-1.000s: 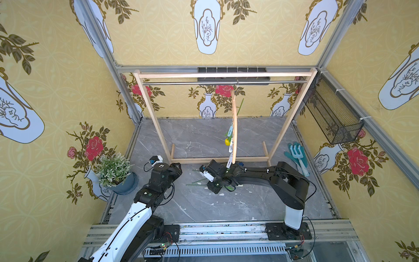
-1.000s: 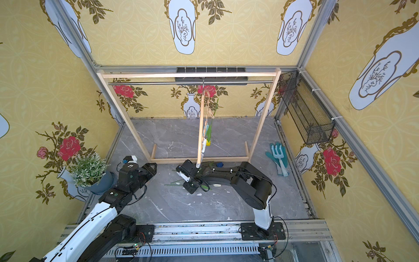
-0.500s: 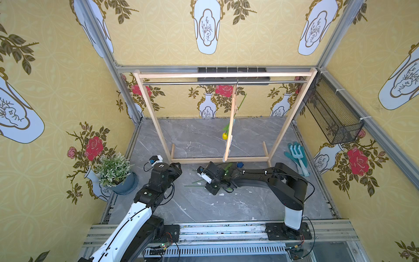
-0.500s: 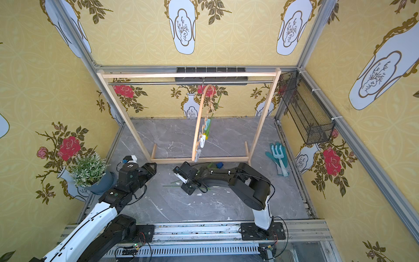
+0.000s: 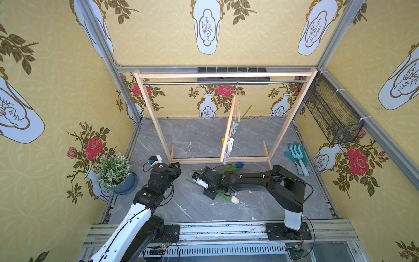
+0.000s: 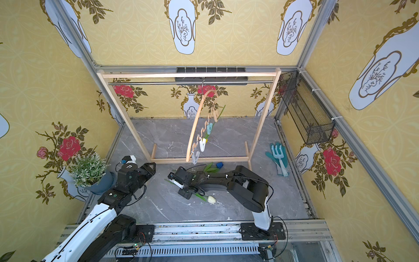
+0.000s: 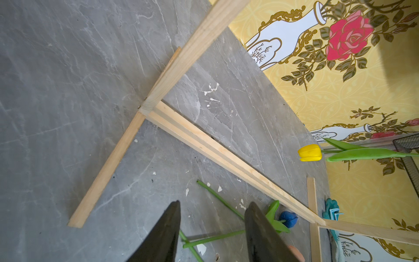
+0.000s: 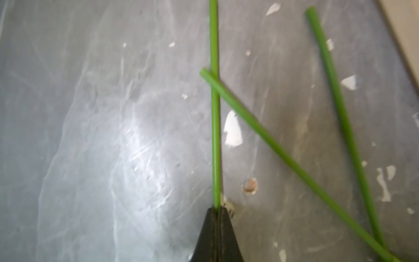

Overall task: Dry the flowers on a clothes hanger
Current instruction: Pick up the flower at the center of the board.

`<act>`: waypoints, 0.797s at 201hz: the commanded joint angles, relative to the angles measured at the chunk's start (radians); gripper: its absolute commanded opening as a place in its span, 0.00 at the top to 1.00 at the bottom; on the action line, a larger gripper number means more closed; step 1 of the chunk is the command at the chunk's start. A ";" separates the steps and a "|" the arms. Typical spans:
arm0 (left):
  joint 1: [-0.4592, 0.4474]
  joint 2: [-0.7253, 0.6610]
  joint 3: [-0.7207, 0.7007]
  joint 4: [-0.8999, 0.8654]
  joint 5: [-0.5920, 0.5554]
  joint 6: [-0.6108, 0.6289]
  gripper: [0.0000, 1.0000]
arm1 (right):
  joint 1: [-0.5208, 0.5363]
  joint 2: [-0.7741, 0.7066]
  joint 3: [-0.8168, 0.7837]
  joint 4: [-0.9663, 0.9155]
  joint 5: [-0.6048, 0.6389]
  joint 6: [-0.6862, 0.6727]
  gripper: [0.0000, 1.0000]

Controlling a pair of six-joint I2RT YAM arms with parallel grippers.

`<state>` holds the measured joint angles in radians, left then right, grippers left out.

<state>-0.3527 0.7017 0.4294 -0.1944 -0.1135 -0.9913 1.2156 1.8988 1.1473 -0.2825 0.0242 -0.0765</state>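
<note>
The clothes hanger (image 6: 192,128) has swung round; the right gripper (image 8: 217,212) has pinched shut on a green tulip stem (image 8: 215,113), at 6 o'clock from the hanger. The left gripper (image 7: 212,209), at 9 o'clock from the right, stands open and empty.

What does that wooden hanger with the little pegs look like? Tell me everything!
The arched light-wood clothes hanger has a wavy lower bar and a metal hook, hung on the silver rail of the big wooden rack. It hangs turned, one end toward the robot. Four small pastel pegs dangle beneath. A yellow tulip hangs head down from one.
</note>
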 commanded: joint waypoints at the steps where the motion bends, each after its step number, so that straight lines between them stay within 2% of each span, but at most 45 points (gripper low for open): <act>1: 0.001 -0.017 0.002 -0.012 -0.022 0.004 0.49 | 0.014 -0.030 0.017 -0.060 -0.043 -0.029 1.00; 36: 0.001 -0.046 0.004 -0.040 -0.046 0.012 0.49 | 0.032 -0.059 0.063 -0.089 -0.067 -0.031 1.00; 69: 0.001 -0.063 0.070 -0.106 -0.102 0.055 0.47 | 0.020 -0.129 0.050 -0.021 -0.047 0.002 1.00; 117: 0.002 -0.051 0.169 -0.128 -0.078 0.104 0.46 | -0.042 -0.244 -0.046 0.172 -0.002 0.163 1.00; 160: 0.003 -0.009 0.247 -0.090 0.011 0.181 0.44 | -0.074 -0.347 -0.132 0.351 0.007 0.329 1.00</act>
<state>-0.3519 0.6792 0.6445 -0.3210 -0.1680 -0.8780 1.1564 1.5894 1.0416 -0.0986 0.0109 0.1215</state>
